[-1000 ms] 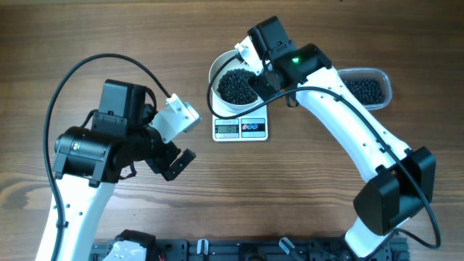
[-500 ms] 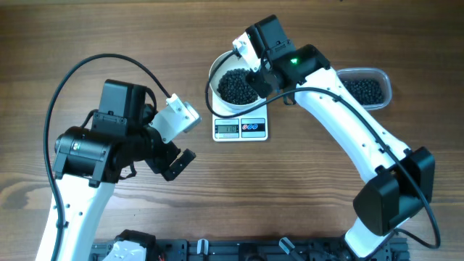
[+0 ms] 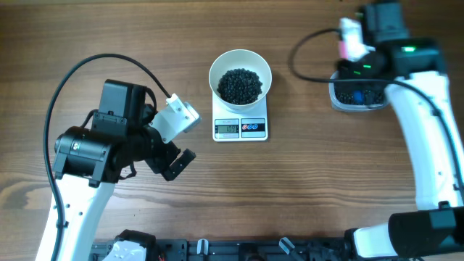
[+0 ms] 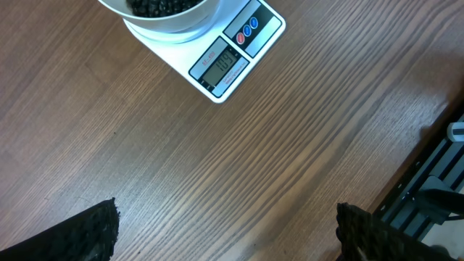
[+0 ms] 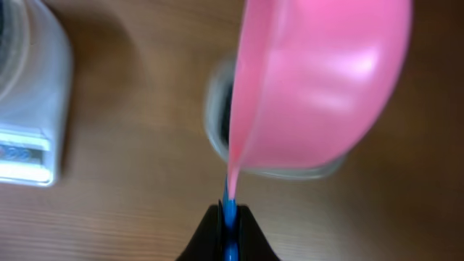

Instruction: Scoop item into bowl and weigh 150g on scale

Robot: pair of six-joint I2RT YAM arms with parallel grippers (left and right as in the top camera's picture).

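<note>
The bowl (image 3: pixel 240 56), holding the beads (image 3: pixel 240 85), is seen on the scale (image 3: pixel 240 128) at upper centre of the overhead view; the display reads about 109. More beads are seen in a clear tub (image 3: pixel 348 106) at upper right. The right gripper (image 5: pixel 229 221) is closed on the blue handle of a pink scoop (image 5: pixel 319 80), held over the tub; the scoop's contents are hidden. The left gripper (image 4: pixel 225 232), at lower left, is held over the table (image 3: pixel 326 181), jaws wide apart, nothing between them.
</note>
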